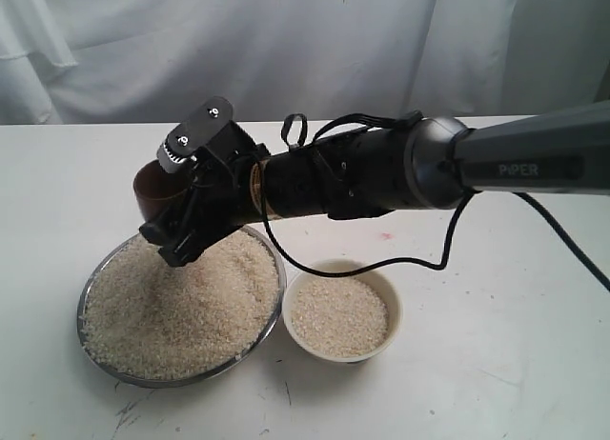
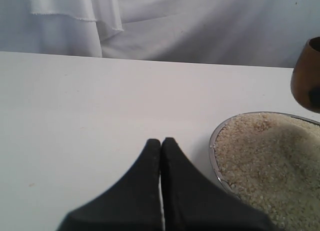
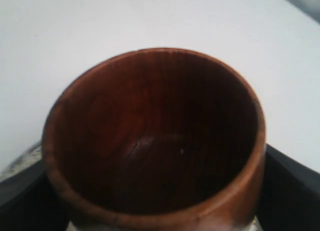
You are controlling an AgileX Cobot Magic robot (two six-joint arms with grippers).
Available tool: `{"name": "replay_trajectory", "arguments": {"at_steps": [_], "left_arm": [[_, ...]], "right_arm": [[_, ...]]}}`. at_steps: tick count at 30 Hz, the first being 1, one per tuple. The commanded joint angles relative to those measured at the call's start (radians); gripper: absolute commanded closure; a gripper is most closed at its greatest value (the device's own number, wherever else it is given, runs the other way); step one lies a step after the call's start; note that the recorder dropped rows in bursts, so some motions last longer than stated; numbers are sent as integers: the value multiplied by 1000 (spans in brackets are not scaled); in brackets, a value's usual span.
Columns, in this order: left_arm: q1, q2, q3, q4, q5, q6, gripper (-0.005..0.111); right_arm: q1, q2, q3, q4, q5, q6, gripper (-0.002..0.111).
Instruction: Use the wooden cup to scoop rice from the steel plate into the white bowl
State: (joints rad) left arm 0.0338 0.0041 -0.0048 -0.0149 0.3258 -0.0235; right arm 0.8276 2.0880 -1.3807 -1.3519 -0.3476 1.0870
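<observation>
White table (image 1: 496,345): right pincer (image 1: 174,194) clamps empty wooden cup (image 1: 151,190), mouth up; left pincer (image 2: 161,143) closed.

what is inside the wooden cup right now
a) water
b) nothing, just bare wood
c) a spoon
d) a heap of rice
b: the right wrist view looks straight into the wooden cup and shows only its dark bare wood, while the rice lies heaped in the steel plate below it.
</observation>
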Motion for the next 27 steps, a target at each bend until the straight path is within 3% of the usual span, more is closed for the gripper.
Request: {"name": "replay_trajectory", "arguments": {"at_steps": [1, 6, 9, 15, 21, 27], "left_arm": [[2, -4, 5, -2, -7, 0, 107], [2, -4, 5, -2, -7, 0, 107], [2, -4, 5, -2, -7, 0, 107], [2, -4, 5, -2, -7, 0, 107], [2, -4, 5, -2, -7, 0, 107], [2, -4, 5, -2, -7, 0, 107]], "right_arm": [[8, -17, -9, 376, 223, -448, 81], [40, -44, -9, 615, 336, -768, 84], [53, -67, -9, 642, 396, -887, 88], [91, -120, -9, 712, 529, -933, 94], [134, -131, -9, 823, 552, -999, 95], [147, -122, -12, 1057, 606, -1296, 95]]}}
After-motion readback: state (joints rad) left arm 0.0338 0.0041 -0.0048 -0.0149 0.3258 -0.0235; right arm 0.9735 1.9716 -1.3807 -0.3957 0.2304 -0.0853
